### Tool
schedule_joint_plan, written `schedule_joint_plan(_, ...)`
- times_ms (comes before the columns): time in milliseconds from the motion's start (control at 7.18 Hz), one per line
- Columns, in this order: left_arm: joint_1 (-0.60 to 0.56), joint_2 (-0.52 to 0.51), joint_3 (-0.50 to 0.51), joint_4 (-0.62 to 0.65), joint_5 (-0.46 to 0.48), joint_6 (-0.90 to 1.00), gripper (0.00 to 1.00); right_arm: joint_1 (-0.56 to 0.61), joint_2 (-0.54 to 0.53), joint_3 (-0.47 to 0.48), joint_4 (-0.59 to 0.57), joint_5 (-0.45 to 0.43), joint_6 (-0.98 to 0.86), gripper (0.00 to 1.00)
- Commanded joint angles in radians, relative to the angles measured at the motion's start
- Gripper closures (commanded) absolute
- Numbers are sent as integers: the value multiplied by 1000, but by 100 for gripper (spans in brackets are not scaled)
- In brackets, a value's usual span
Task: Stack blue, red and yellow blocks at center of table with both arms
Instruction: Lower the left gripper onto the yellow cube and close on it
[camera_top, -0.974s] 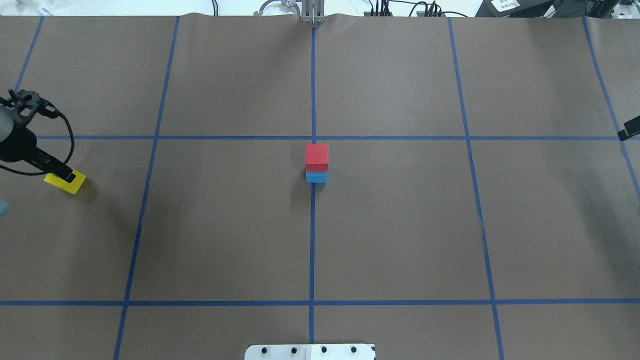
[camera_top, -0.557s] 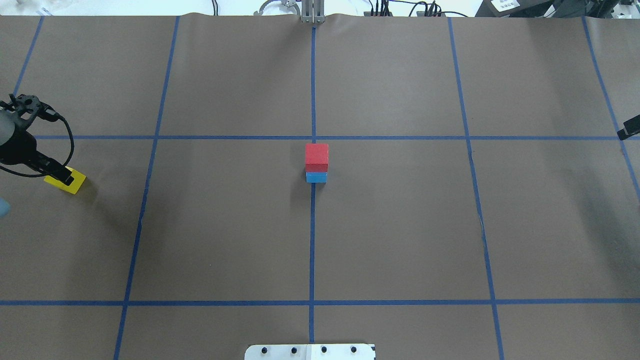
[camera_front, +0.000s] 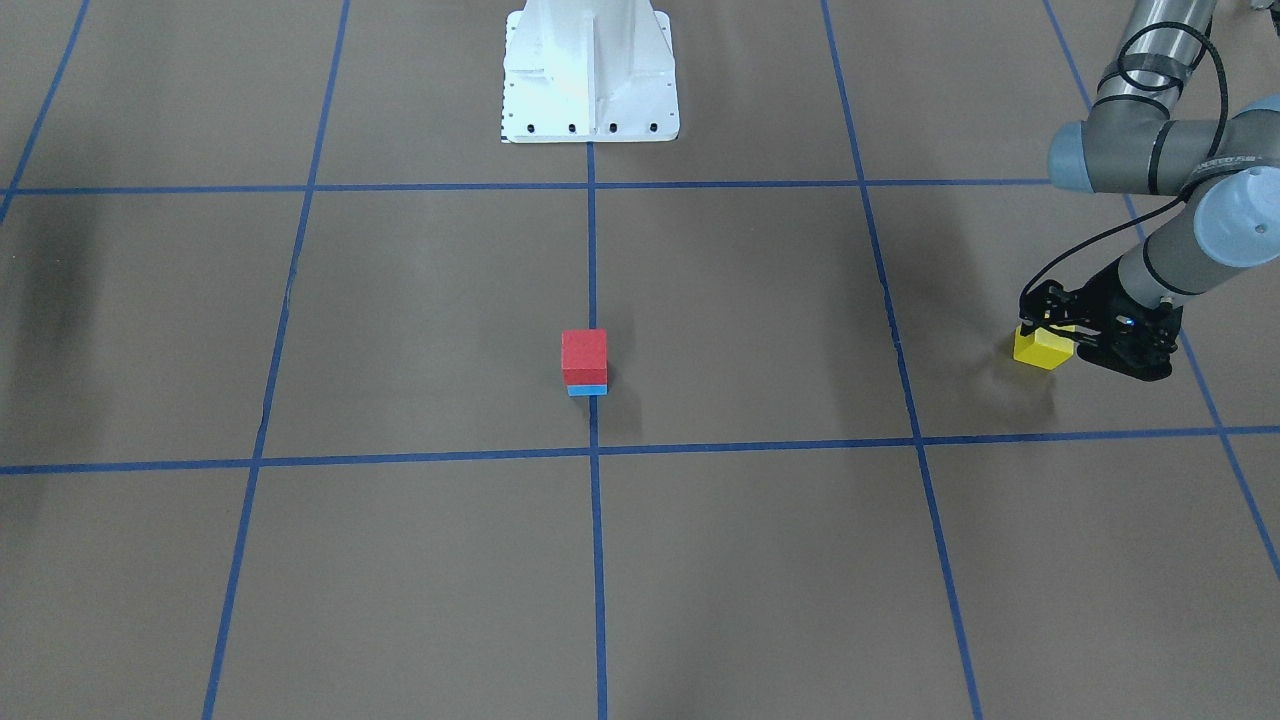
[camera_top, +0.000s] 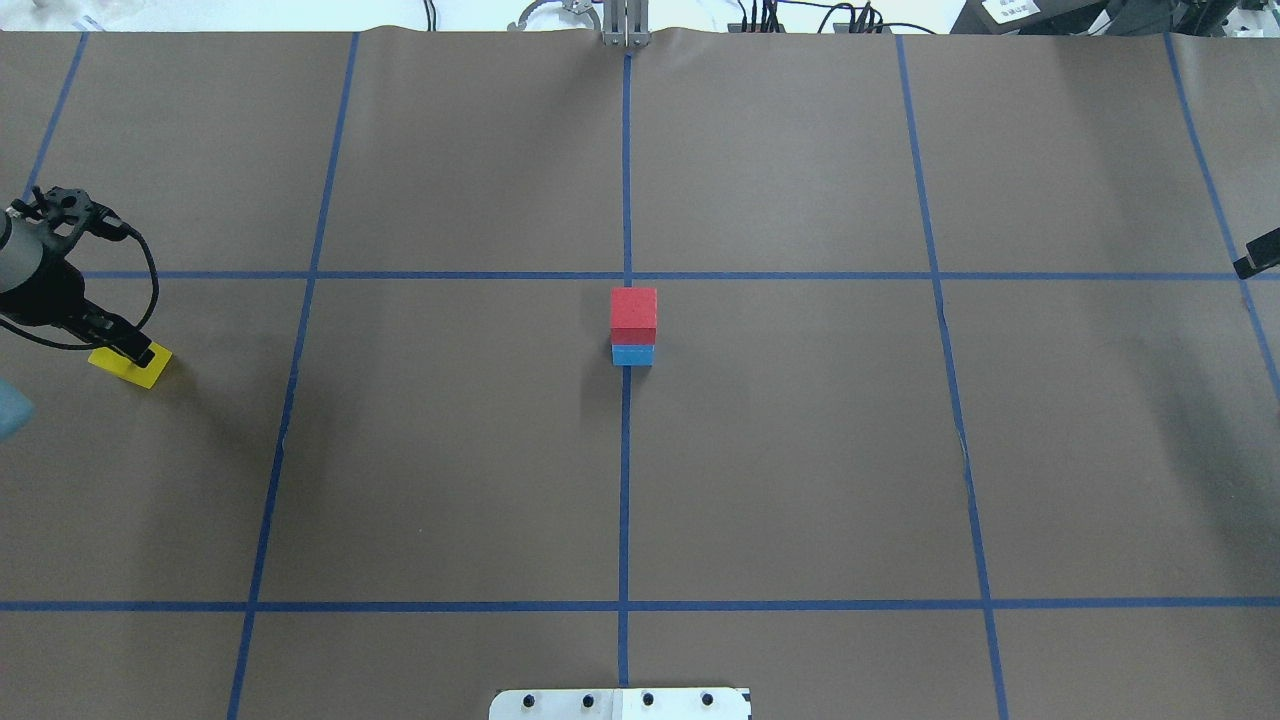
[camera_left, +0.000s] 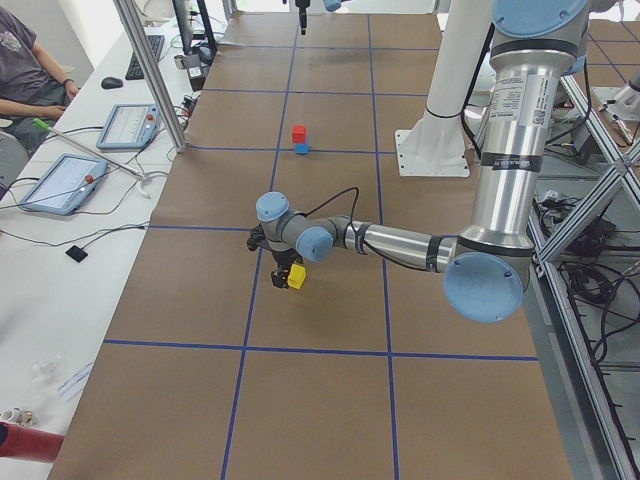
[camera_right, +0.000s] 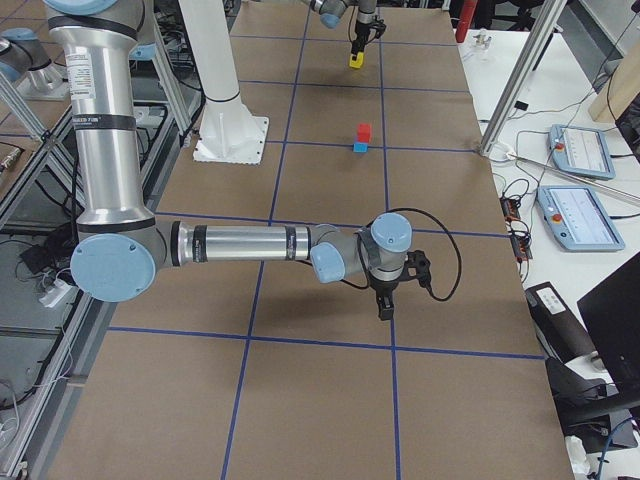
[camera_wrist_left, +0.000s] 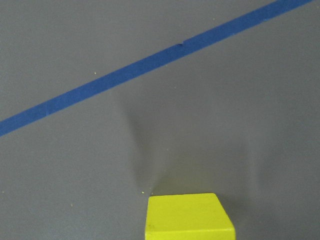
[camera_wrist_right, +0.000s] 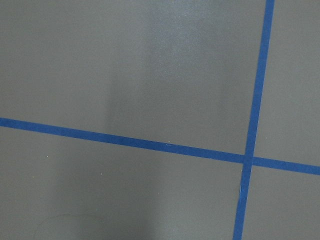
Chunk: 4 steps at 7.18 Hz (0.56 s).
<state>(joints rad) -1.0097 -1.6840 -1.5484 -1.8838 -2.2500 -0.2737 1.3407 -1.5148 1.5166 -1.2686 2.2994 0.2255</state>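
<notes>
Left pincer (camera_front: 1048, 334) straddles the yellow block (camera_front: 1040, 350); you can't tell whether it's clamped.
A skewed grip could let it twist free.

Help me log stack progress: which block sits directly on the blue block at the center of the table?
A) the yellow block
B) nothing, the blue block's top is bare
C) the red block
C: the red block rests squarely on the blue block, while the yellow block lies far off to the side, not on the stack.
</notes>
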Motion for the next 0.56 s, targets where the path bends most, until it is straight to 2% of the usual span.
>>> schedule_joint_plan(0, 0, -5, -1, 0, 0, -21, 100, 0, 1, 1, 0, 0, 0, 0)
schedule_joint_plan(139, 0, -20, -31, 6, -5, -65, 100, 0, 1, 1, 0, 0, 0, 0)
schedule_joint_plan(278, -1, -49, -111, 44, -82, -179, 100, 0, 2, -1, 0, 0, 0, 0)
schedule_joint_plan(418, 0, -142, -209, 166, -101, -285, 100, 0, 7, -2, 0, -2, 0, 0)
